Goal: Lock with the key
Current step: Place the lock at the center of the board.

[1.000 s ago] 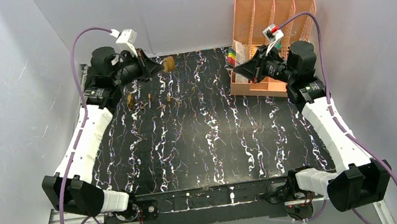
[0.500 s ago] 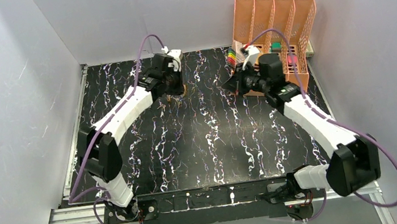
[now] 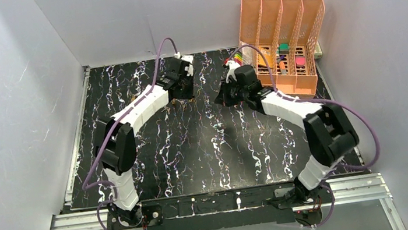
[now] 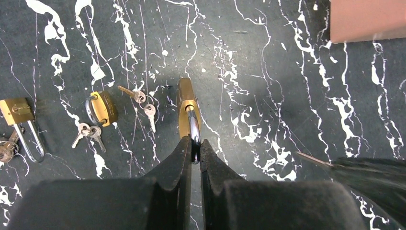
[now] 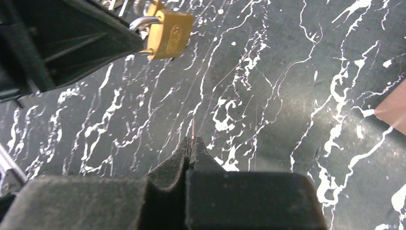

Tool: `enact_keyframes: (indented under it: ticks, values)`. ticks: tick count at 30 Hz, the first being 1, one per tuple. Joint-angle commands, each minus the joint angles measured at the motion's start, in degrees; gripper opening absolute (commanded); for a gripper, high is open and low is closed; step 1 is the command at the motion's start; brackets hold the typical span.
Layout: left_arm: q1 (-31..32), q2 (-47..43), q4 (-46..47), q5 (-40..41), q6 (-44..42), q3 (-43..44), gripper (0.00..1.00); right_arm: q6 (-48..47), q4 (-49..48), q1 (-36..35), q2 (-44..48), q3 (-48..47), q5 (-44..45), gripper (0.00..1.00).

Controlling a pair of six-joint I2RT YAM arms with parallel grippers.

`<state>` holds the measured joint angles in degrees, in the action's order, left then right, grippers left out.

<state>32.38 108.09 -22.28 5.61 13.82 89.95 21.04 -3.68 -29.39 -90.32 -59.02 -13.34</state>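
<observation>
**Left arm.** The left end effector [image 4: 195, 149] is pinched on the steel shackle of a brass padlock [image 4: 186, 98]. The lock body projects straight out beyond the fingertips. In the right wrist view the same padlock [image 5: 167, 34] hangs at the upper left, with its shackle running back into the left arm's dark fingers.

**Right arm.** The right end effector [image 5: 191, 147] is pressed together on a key [image 5: 192, 134]. The key is seen edge-on as a thin sliver protruding from between the pads. Key and padlock are apart, with bare surface [image 3: 206, 150] showing between them. Whether the key tip lines up with the keyhole cannot be told.

**Position.** In the top view both arms meet over the far middle of the surface. The left arm reaches in from the left and the right arm from the right, just beside an orange organizer [image 3: 281, 23].

**Other items, left wrist view.**
- A second padlock [image 4: 103, 108] lies on the surface to the left of the held padlock.
- A third padlock [image 4: 16, 111] with a long shackle lies at the left edge.
- Two key bunches [image 4: 88, 133] [image 4: 142, 100] lie near the second padlock.
</observation>
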Motion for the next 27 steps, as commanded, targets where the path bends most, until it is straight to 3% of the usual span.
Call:
enact_keyframes:
  ticks: [1,10,27]
  values:
    - [-0.03,1.31,1.91,1.69,0.73,4.10,0.00,0.50,-6.18,-0.71,-6.08,-5.69,2.72,0.00]
    - [-0.04,8.11,-2.73,1.81,0.54,9.89,0.00,0.90,-13.50,-0.68,-17.11,-11.73,1.32,0.00]
    - [-0.20,14.72,-11.82,2.52,4.60,19.21,0.00,4.05,-29.85,-0.61,-28.25,-11.49,2.84,0.00]
